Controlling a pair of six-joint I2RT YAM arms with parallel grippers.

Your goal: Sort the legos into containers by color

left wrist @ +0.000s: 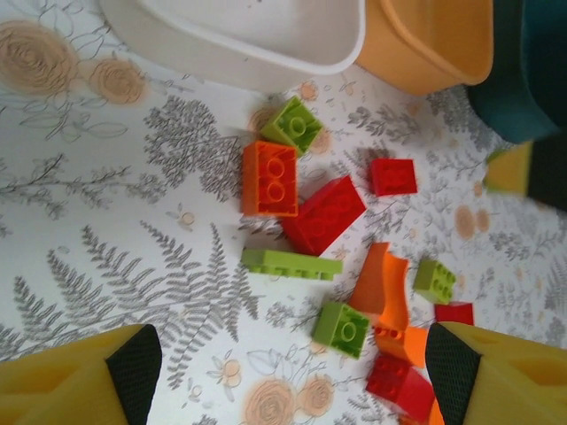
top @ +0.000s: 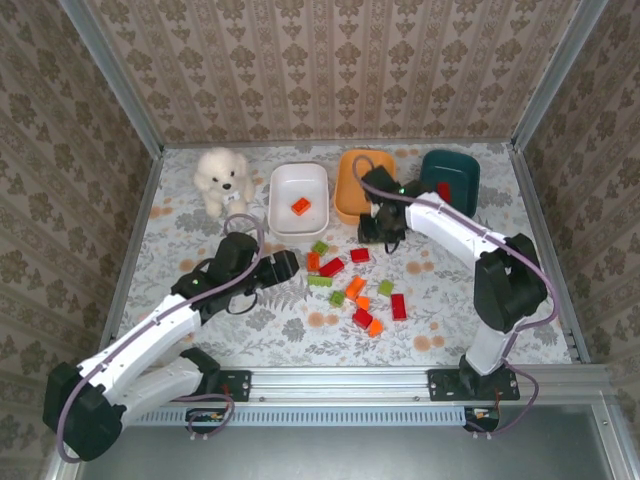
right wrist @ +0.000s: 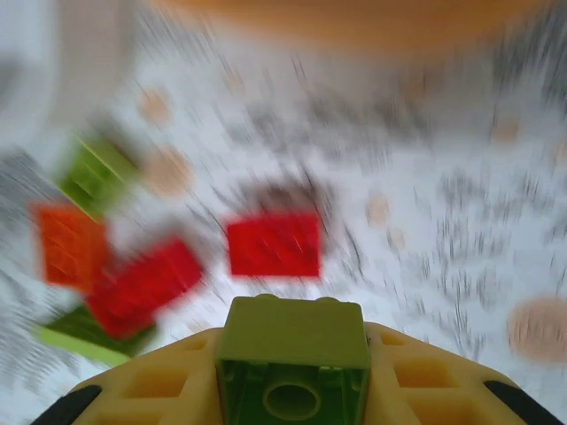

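Step judged: deliver held brick to tub.
- Right pincer [right wrist: 292, 390] closed on green brick [right wrist: 292, 341]. Brick sits square between fingers.
- Top view: right pincer just off near rim of orange tub [top: 350, 190], not yet over it.
- White tub [top: 298, 183], left of orange tub, holds orange brick. Teal tub [top: 452, 172], right of it, holds something red. Orange tub likely green's home.
- Do well: carry brick past near rim, centre over tub floor, lower, then open. High release risks bounce-out.
- Loose legos [top: 352, 290] lie on table, near side of orange tub.
- Left pincer [top: 285, 265] gaping, empty, near-left of orange tub.
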